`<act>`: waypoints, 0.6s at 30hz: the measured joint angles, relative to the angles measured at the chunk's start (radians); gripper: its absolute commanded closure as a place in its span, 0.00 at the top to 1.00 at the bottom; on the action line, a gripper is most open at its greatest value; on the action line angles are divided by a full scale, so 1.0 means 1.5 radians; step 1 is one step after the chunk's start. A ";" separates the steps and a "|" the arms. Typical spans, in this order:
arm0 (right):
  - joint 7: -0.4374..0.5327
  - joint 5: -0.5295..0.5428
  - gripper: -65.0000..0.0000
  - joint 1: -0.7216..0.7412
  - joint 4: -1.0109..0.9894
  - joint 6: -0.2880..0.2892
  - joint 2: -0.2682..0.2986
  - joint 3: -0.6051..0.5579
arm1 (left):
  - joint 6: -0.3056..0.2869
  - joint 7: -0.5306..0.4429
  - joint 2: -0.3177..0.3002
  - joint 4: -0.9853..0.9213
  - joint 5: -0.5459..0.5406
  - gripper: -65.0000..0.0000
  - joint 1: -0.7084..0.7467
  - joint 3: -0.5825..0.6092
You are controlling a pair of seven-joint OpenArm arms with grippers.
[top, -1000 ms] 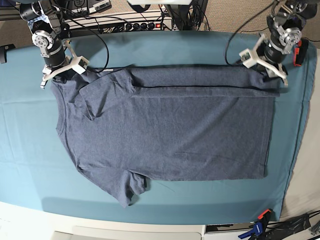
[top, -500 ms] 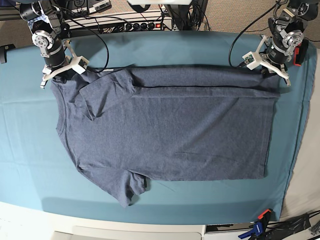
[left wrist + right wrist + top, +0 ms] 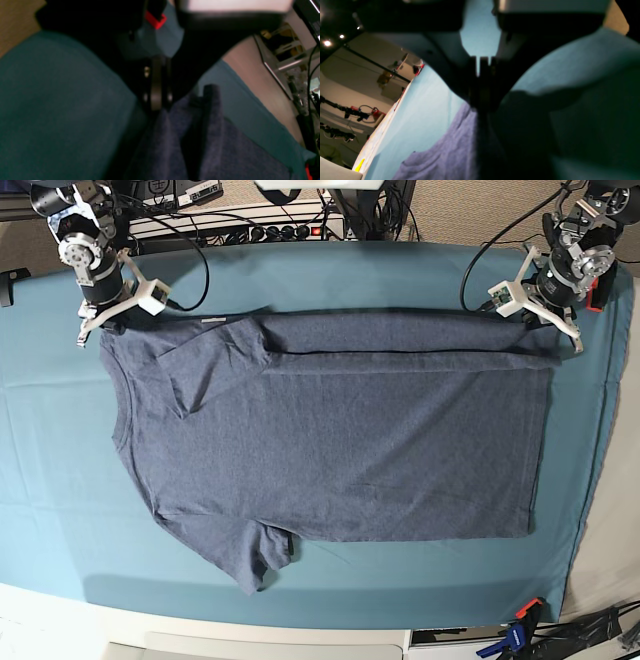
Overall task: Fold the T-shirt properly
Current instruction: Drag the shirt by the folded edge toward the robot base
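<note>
The bench point(image 3: 60, 480), covered in teal cloth, carried the T-shirt point(image 3: 340, 440) spread flat, its far long edge folded inward. The left tool point(image 3: 545, 323) was clamped on the far hem corner, and the right tool point(image 3: 108, 320) was clamped on the far shoulder.

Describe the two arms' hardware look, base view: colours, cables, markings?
Both arms are black-and-silver, jointed, ending in white brackets with dark fingers. The left gripper has a red part beside it; the right gripper shows none. Black cables loop from each arm to the rear.
</note>
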 measured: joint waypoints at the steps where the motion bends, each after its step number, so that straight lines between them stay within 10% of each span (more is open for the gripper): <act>1: -0.001 -0.004 0.00 -0.006 0.000 -0.004 0.000 0.000 | 0.000 0.003 0.000 0.000 0.000 0.00 0.001 0.000; 18: -0.032 -0.049 0.00 -0.130 0.002 -0.062 0.006 0.000 | 0.022 0.048 -0.013 0.051 0.008 0.00 0.095 -0.003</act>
